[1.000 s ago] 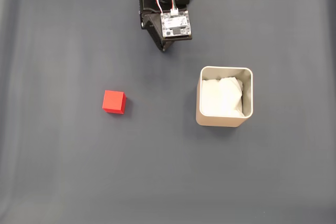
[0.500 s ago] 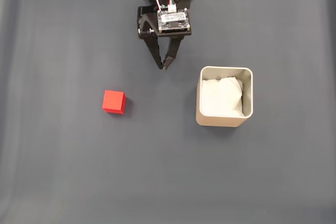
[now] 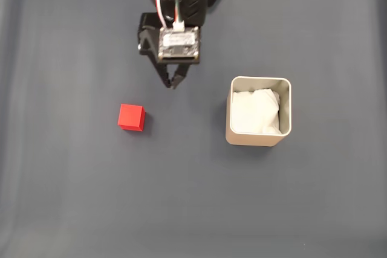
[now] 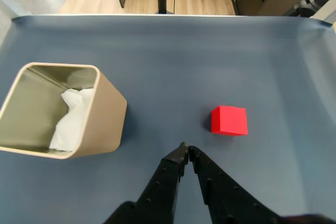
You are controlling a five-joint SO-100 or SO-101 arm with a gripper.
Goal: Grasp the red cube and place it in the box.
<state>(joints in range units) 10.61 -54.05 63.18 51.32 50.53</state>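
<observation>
Wrist view shows the pincer clenched on nothing, tips together above the mat, with the cube just ahead to its right and the box to its left, so it must spread before grasping.

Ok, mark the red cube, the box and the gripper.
red cube (image 3: 131, 116), fixed view, top face.
box (image 3: 259, 139), fixed view, near outer wall.
gripper (image 4: 185, 148), wrist view, between the closed fingertips.
</observation>
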